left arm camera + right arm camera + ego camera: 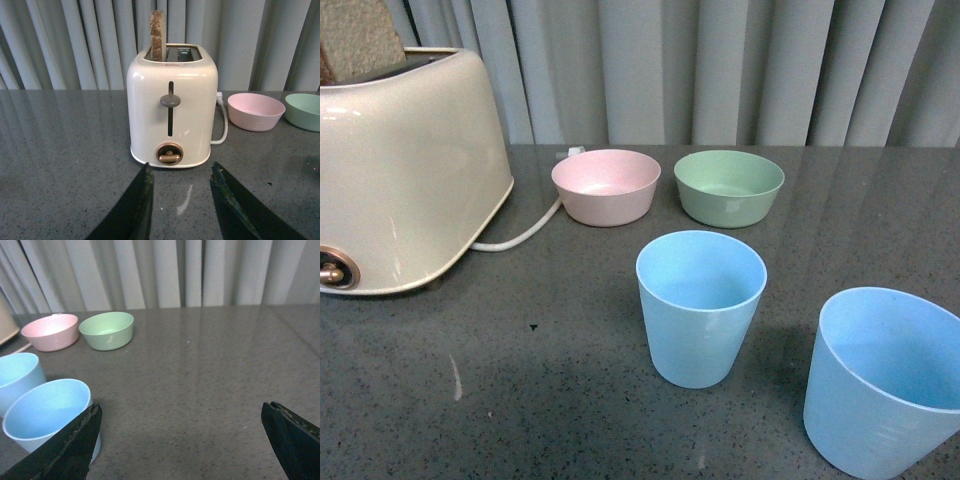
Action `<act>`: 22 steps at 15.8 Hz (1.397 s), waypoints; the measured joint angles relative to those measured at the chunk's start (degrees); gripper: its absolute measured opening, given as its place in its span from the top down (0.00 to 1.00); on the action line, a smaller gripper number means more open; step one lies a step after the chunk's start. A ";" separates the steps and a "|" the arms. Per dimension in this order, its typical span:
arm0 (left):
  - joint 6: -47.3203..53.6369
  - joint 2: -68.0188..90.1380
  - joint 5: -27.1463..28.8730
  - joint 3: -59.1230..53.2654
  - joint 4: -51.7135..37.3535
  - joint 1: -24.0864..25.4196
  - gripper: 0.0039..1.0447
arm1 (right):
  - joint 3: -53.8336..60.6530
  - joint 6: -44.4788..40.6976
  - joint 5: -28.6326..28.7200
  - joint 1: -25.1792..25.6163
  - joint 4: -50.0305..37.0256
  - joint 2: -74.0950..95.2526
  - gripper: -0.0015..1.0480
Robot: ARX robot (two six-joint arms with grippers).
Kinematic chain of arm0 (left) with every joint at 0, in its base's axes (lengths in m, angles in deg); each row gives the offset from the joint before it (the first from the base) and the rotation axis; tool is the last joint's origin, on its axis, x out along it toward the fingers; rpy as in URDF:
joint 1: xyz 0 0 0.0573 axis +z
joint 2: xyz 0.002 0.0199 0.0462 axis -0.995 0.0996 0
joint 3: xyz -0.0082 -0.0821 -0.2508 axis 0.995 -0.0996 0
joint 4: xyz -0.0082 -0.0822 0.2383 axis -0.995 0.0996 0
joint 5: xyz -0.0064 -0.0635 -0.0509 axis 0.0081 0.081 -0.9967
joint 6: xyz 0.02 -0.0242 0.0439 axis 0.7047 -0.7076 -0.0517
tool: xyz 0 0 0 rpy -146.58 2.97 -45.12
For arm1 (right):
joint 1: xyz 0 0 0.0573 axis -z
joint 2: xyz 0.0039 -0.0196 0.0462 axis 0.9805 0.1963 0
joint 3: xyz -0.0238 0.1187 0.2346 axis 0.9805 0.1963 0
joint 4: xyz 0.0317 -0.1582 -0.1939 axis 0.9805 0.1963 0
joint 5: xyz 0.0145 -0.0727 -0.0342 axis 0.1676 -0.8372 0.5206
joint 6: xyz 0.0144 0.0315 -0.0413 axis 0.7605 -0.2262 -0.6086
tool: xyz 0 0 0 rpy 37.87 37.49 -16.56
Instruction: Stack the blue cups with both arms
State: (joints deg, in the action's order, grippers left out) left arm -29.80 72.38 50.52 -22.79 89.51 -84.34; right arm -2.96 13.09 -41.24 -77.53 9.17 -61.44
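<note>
Two light blue cups stand upright and apart on the dark grey table. One blue cup (701,305) is in the middle, the other blue cup (883,380) at the near right corner. In the right wrist view the nearer cup (47,412) sits just beside one finger, the other cup (17,379) behind it. My right gripper (181,410) is open wide over bare table, holding nothing. My left gripper (181,172) is open too, empty, facing the toaster. Neither arm shows in the front view.
A cream toaster (405,170) with a slice of bread (158,35) in it stands at the left, its white cord (520,236) trailing right. A pink bowl (606,186) and a green bowl (729,187) sit behind the cups. Grey curtains (720,70) close the back.
</note>
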 joint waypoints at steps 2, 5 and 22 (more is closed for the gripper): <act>0.00 0.00 0.04 0.00 0.02 0.00 0.46 | -5.51 5.79 6.97 1.29 -5.57 12.90 0.06; 0.00 0.00 0.02 0.00 0.00 0.00 0.13 | -15.21 7.91 7.89 -6.43 -13.25 29.03 0.06; 0.02 0.00 0.00 0.00 0.00 0.00 0.06 | -24.65 11.56 -2.21 -17.29 -6.75 63.93 0.89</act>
State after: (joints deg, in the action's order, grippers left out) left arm -29.78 72.38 50.52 -22.79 89.51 -84.34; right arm -27.62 24.65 -43.45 -94.82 2.41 2.50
